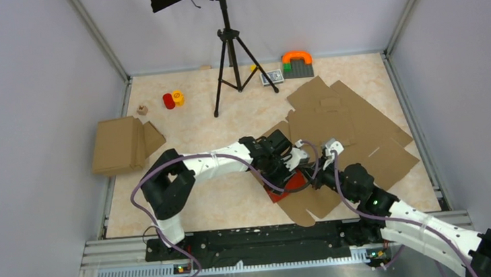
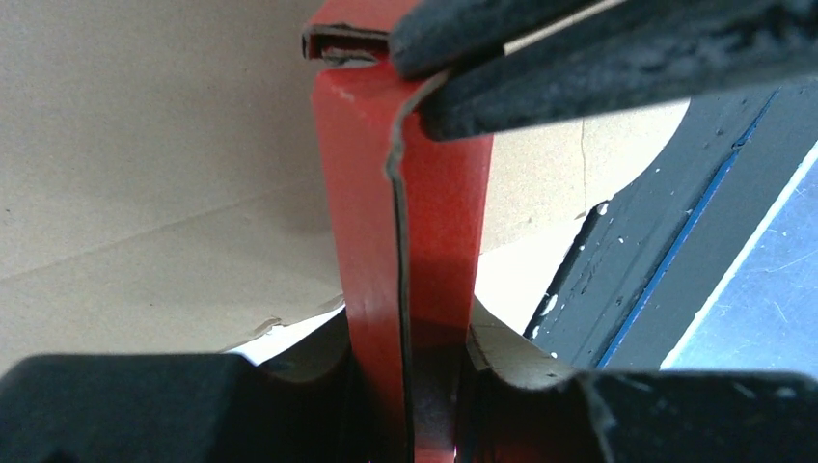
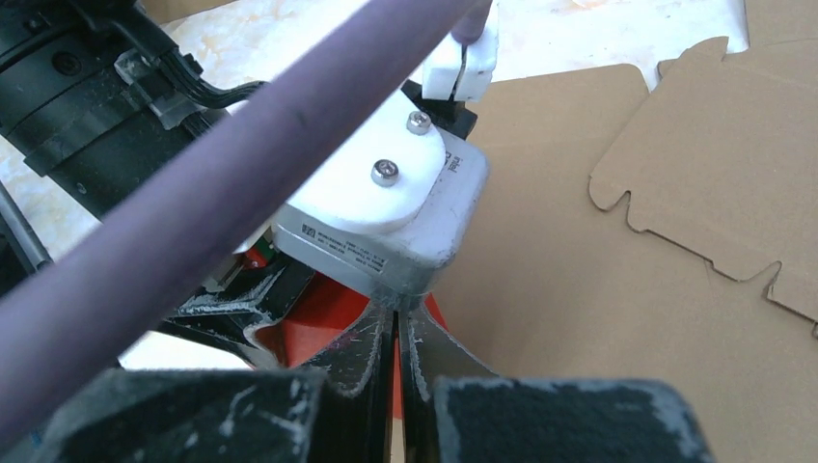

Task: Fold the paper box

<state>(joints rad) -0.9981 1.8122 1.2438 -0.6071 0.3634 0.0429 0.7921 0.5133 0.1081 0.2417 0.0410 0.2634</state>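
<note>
Two arms point(image 1: 218, 162) converge, left fingers point(image 2: 116, 405) clamping paper box point(image 2: 367, 193), right fingers point(image 2: 627, 77) seemingly pinching it

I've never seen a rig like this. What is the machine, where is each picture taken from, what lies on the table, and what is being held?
The machine is two robot arms bolted to the near edge of a table. Each arm ends in a two-finger gripper. The wide picture looks down from above and behind the arms. The other two pictures come from a camera on each wrist.

On the table lie large flat brown cardboard cut-outs, some folded brown cardboard, a tripod and small toys at the back.

The left gripper is closed on the red paper box, which sits between its pads. The right gripper is shut and seems to pinch an edge of the same box.
</note>
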